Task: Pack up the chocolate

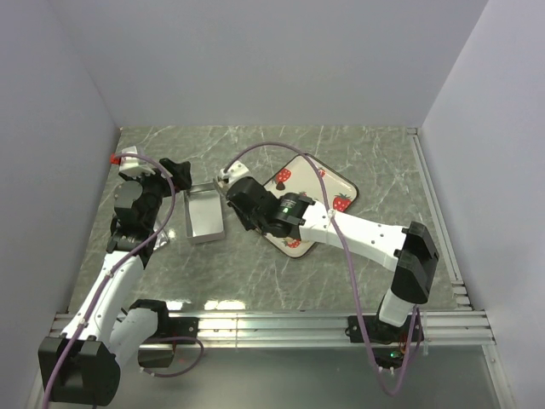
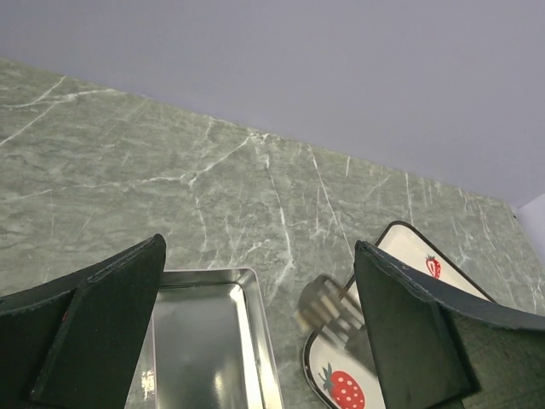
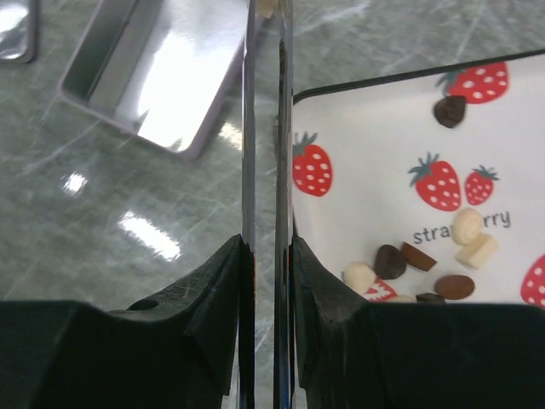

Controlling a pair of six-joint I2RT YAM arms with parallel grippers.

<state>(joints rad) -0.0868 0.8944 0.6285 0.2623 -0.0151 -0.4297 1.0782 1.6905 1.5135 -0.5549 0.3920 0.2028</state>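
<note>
Got the right pincer (image 1: 226,176) w/ its thin blades pressed nearly together, pinching what looks like a small cream piece (image 3: 266,7) right at the tips. Just left of those blades: shiny silver rectangular metal tin (image 3: 157,64), open-topped. Right of the blades and back toward the wrist: rest of the tiny brown and cream chocolate candies (image 3: 409,260), loose on a white square tray w/ printed strawberries (image 3: 366,145), one dark bit further out. Then the left pincer (image 2: 260,247), fingers spread wide apart, hovering over green marble-look tabletop (image 2: 170,162), same tin's far end below and between its fingers, approx.
</note>
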